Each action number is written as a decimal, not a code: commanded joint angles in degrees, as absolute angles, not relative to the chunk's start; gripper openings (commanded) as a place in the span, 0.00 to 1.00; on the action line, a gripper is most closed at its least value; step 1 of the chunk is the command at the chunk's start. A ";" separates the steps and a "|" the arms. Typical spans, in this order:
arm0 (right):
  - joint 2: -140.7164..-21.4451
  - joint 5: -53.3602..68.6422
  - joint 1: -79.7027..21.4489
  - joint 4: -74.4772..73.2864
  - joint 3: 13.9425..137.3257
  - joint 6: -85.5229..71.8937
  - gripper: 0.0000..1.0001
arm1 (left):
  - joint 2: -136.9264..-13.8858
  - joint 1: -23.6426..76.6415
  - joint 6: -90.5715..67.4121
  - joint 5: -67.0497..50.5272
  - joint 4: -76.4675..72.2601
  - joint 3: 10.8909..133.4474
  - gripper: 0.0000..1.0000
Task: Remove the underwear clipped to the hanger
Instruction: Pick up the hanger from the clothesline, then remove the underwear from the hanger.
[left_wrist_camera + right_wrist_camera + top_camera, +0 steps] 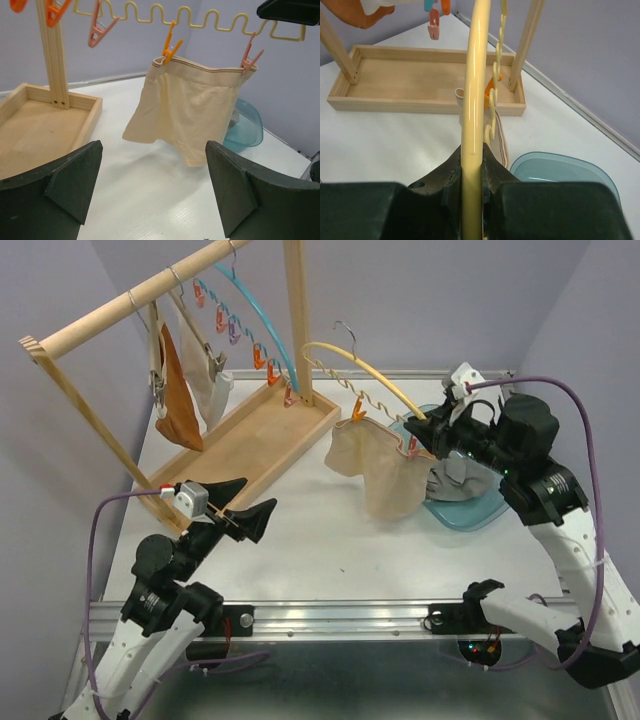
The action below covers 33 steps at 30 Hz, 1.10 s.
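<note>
A beige pair of underwear (375, 468) hangs from a yellow hanger (345, 352) by an orange clip (358, 412) and a pink clip (411, 447). My right gripper (432, 432) is shut on the hanger's yellow bar (472, 120) and holds it above the table. In the left wrist view the beige underwear (192, 107) hangs ahead under the wavy rail (185, 15). My left gripper (242, 512) is open and empty, raised over the table left of the underwear. A rust-orange pair (177, 390) and a white pair (208, 375) hang on the wooden rack.
A wooden rack with a tray base (250, 435) stands at the back left, with a blue hanger (258, 315) full of coloured clips on its rod. A teal bowl (470, 510) holding a grey cloth (455, 475) sits on the table under my right gripper.
</note>
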State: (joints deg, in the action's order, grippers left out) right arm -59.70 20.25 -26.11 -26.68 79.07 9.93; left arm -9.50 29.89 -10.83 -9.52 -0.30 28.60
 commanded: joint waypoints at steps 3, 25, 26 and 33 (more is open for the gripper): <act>-50.55 24.60 -22.42 -24.34 70.59 11.77 0.01 | -14.93 29.88 -16.96 -14.77 -14.93 24.70 0.96; -43.86 41.83 -17.05 -30.06 63.37 14.85 0.00 | -36.38 37.17 -18.99 -15.03 -43.67 21.88 0.96; -44.03 42.36 -16.88 -30.06 63.37 15.03 0.01 | -38.56 39.35 -18.20 -14.51 -46.29 21.88 0.96; -44.03 45.52 -16.35 -30.59 63.19 15.47 0.00 | -47.45 46.05 -9.58 -10.90 -58.26 21.53 0.96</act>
